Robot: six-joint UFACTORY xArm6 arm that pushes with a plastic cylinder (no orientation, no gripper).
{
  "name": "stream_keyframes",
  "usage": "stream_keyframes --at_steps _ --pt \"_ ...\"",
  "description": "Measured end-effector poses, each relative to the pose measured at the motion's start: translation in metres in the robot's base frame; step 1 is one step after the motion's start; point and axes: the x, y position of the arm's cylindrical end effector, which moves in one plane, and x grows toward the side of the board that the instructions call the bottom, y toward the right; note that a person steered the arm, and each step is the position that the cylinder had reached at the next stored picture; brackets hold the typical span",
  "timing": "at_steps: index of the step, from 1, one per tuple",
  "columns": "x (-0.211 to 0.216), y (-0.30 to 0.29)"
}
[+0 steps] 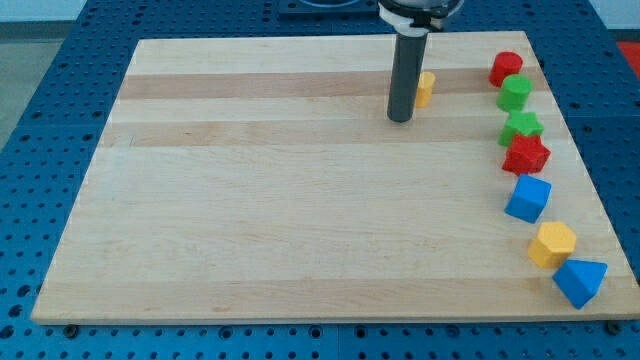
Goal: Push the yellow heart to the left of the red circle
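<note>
A yellow block, partly hidden by my rod so its shape is unclear, lies near the view's top, right of the middle. A red rounded block, which looks like the circle, sits at the top right of the board, well to the right of the yellow one. My tip rests on the board just left of and slightly below the yellow block, close to it or touching it.
Down the board's right side lie a green block, another green block, a red star, a blue cube, a yellow hexagon and a blue triangle. The wooden board ends close to the right of them.
</note>
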Motion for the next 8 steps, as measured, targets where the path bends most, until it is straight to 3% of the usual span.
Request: stream_keyframes --at_steps 5,6,8 --pt "0.0 0.0" --pt "-0.06 0.008" --pt "-0.065 0.006"
